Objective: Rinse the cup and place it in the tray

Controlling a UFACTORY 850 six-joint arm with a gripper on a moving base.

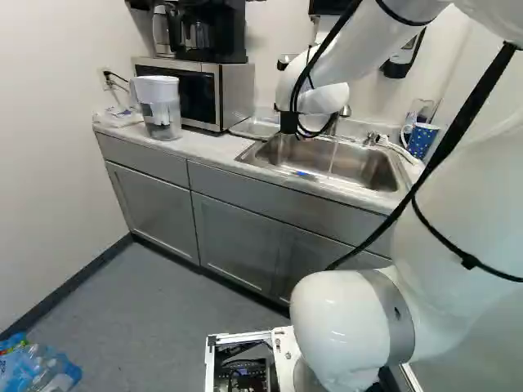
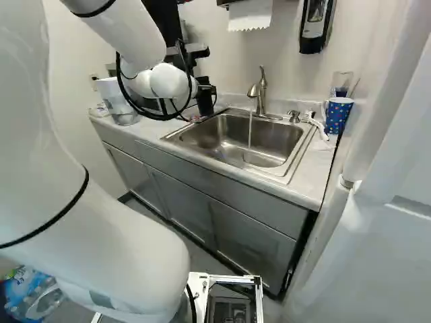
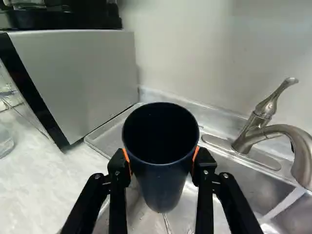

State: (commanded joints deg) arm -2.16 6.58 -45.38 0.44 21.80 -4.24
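1. White arm nearest; reaches over to sink. Clock: twelve = wall behind sink.
2. Gripper: clamped on dark cup, one orange pad per side. Opposed wall grip leaves the mouth free, presumably for water in, tip out.
3. Dark cup: in the air at sink's ten o'clock, mouth up, near the shallow metal tray. Over the basin side, likely so drips land there.
4. Faucet at sink's twelve, water running, probably for the rinse. Cup is clear of the stream; rinsed or not, can't tell.
5. If unrinsed: go toward the faucet, under the stream. If rinsed: tip out, then tray. Risk: wet wall slipping, or knocking the faucet.
6. Wrist view only: into the cup's mouth, both pads. Right base view: whole faucet, mostly arm-hidden in left base view. Left base view: microwave front, lost behind the arm in right base view. Spotted mug, two o'clock: both base views, not wrist.
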